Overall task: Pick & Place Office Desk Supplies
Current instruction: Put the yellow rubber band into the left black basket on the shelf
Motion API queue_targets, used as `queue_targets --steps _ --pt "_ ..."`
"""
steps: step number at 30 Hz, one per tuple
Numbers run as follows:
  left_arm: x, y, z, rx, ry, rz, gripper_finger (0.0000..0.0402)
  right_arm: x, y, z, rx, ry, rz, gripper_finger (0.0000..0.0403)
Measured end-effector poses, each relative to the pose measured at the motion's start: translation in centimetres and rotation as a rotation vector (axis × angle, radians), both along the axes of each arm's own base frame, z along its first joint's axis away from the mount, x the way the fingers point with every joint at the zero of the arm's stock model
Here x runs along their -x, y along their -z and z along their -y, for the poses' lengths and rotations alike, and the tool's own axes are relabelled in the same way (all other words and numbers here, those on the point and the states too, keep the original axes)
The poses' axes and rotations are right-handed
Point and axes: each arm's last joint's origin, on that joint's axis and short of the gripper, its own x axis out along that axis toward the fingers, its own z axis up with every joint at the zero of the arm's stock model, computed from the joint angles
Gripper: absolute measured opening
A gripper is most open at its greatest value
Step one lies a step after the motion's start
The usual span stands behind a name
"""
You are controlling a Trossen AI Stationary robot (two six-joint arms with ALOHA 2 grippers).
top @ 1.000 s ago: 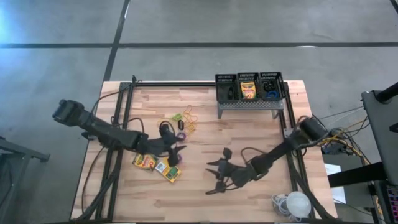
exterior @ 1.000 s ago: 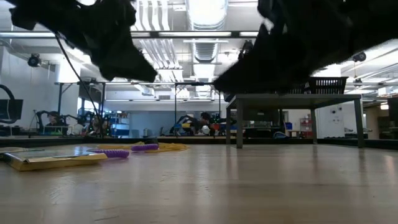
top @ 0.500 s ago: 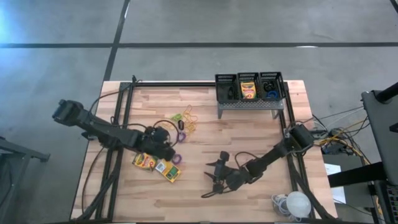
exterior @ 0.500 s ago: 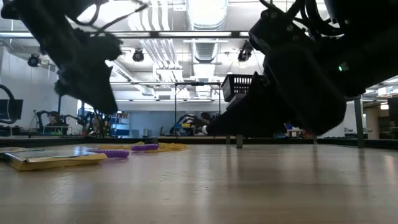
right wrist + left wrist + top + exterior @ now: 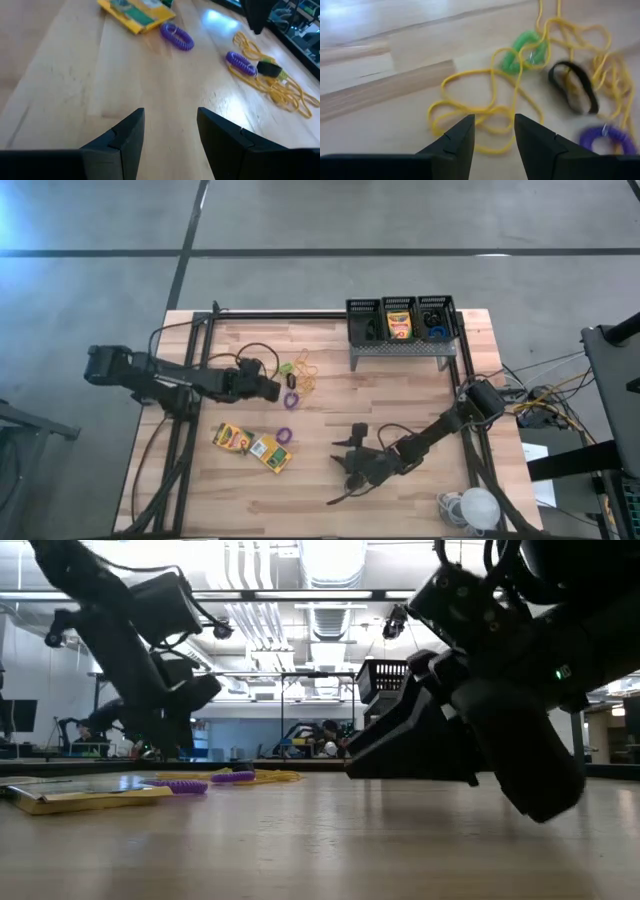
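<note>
The left pincer (image 5: pixel 274 389) was seen parted with nothing between its fingers (image 5: pixel 455 145), held low over the wooden desk (image 5: pixel 400 400) just short of a tangle of yellow rubber bands (image 5: pixel 485 100). Mixed into that tangle were a green ring (image 5: pixel 522 50) and a black ring (image 5: pixel 572 85), with a purple ring (image 5: pixel 607 140) at its near edge. In the high view the same cluster (image 5: pixel 300 372) was found toward the rear middle of the desk, directly ahead of the left pincer.

The right pincer (image 5: pixel 345 470) was likewise seen parted and empty, held over bare wood at the front middle of the desk. Past its fingers (image 5: pixel 125 135) a second purple ring (image 5: pixel 176 36) was seen lying flat beside a yellow-and-green crayon box (image 5: pixel 135 15), and farther off lay the banded cluster.

In the high view two crayon boxes (image 5: pixel 252 446) were found lying flat and touching at the front left of the desk, with that purple ring (image 5: pixel 284 435) just beside them.

At the rear right a grey perforated stand (image 5: pixel 400 348) was seen carrying three black mesh bins (image 5: pixel 400 318) in a row. A further crayon box (image 5: pixel 398 325) was seen standing in the middle bin, and a blue ring (image 5: pixel 437 332) was seen in the bin at the right end. A coiled white cable (image 5: pixel 470 507) was seen at the front right corner.
</note>
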Motion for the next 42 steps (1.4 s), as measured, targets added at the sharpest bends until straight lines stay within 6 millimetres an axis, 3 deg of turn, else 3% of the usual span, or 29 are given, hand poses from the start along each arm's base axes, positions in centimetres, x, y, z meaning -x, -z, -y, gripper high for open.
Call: queue_targets --steps 8,21,27,36,39,42 --pt "0.5 1.7 -0.5 -0.017 -0.011 0.169 0.0141 0.8 0.6 -0.1 -0.002 0.005 -0.060 0.0180" --pt "1.4 2.7 -0.4 0.009 -0.080 0.216 0.0120 1.4 0.5 -0.8 0.073 -0.054 -0.087 0.0180" --pt "1.1 3.8 -0.4 0.032 -0.120 0.178 0.0119 1.4 0.4 -0.7 0.085 -0.060 -0.091 0.0180" --pt "-1.7 3.7 0.0 0.008 -0.036 0.079 0.0115 1.5 0.3 -0.7 0.078 -0.057 -0.088 0.0180" --pt "-2.1 3.4 0.2 0.023 -0.028 -0.007 0.0091 1.5 0.3 -0.7 0.057 -0.045 -0.083 0.0180" --pt "-2.3 2.9 0.6 0.046 -0.009 -0.075 0.0043 1.5 0.3 -0.7 0.052 -0.042 -0.082 0.0180"
